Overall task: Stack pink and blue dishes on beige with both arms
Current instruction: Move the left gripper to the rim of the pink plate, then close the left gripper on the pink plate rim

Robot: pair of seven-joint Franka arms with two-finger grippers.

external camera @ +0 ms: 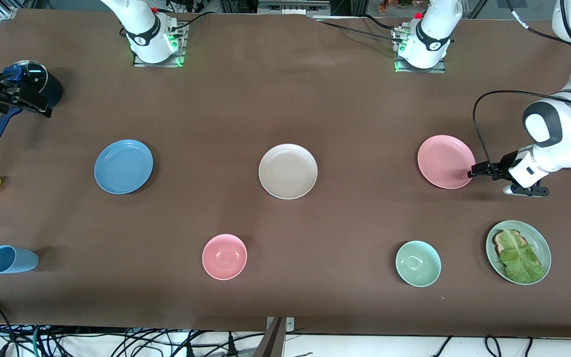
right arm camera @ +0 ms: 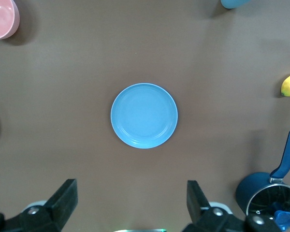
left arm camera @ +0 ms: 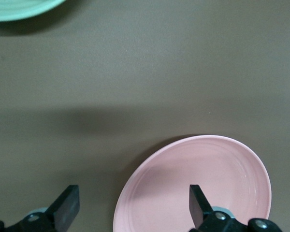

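Pink plate (external camera: 445, 161) rim between left tool (left arm camera: 130, 208) fingers

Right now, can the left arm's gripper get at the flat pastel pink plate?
Probably yes. The left gripper is open at the flat pastel pink plate, its fingers straddling the rim, with only bare brown table right around it.

The table (external camera: 285, 99) wears a matt brown cloth-like cover, faintly creased in the upper middle of the front frame. The blue plate (external camera: 123, 166), beige plate (external camera: 288, 171) and pink plate (external camera: 446, 161) look like smooth matt plastic with ringed rims. The arms (external camera: 563, 134) are glossy white plastic. At upper left, the pot (external camera: 42, 84) is dark blue with a shiny glass lid.
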